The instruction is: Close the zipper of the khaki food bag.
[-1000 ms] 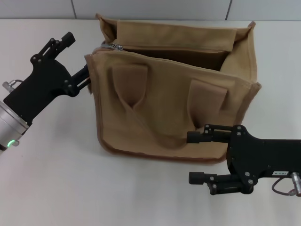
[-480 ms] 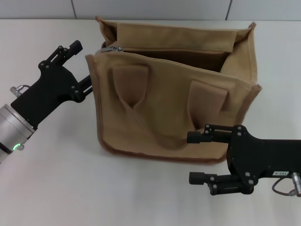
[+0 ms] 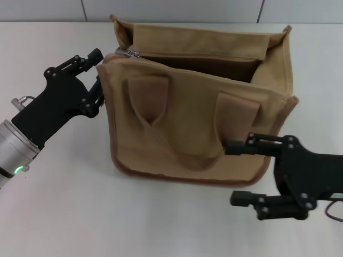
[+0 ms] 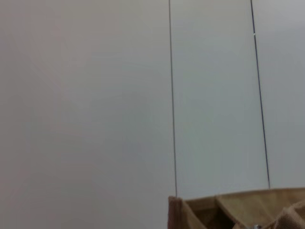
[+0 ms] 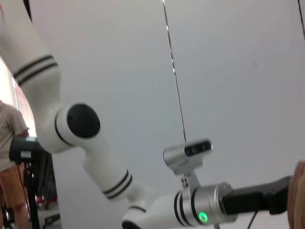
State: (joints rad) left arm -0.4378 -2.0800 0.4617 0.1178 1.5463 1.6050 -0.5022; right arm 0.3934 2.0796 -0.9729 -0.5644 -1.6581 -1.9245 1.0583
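Note:
The khaki food bag [image 3: 187,115] stands in the middle of the white table with its mouth gaping open. The zipper [image 3: 203,58] runs open along the top, and its silver slider [image 3: 132,53] sits at the far left end. My left gripper [image 3: 98,70] is open at the bag's upper left corner, one finger above the corner and one beside the end wall. My right gripper [image 3: 237,172] is open at the bag's lower right front, its upper finger [image 3: 241,147] against the front wall. The left wrist view shows only a bag corner [image 4: 200,212].
The white table [image 3: 64,214] surrounds the bag, with a tiled wall [image 3: 171,9] close behind it. The right wrist view shows my left arm [image 5: 95,157] and a person [image 5: 12,157] standing at the side.
My left gripper has moved right, up to the bag's upper left corner. My right gripper has shifted right and slightly higher. The bag's left end has been nudged a little.

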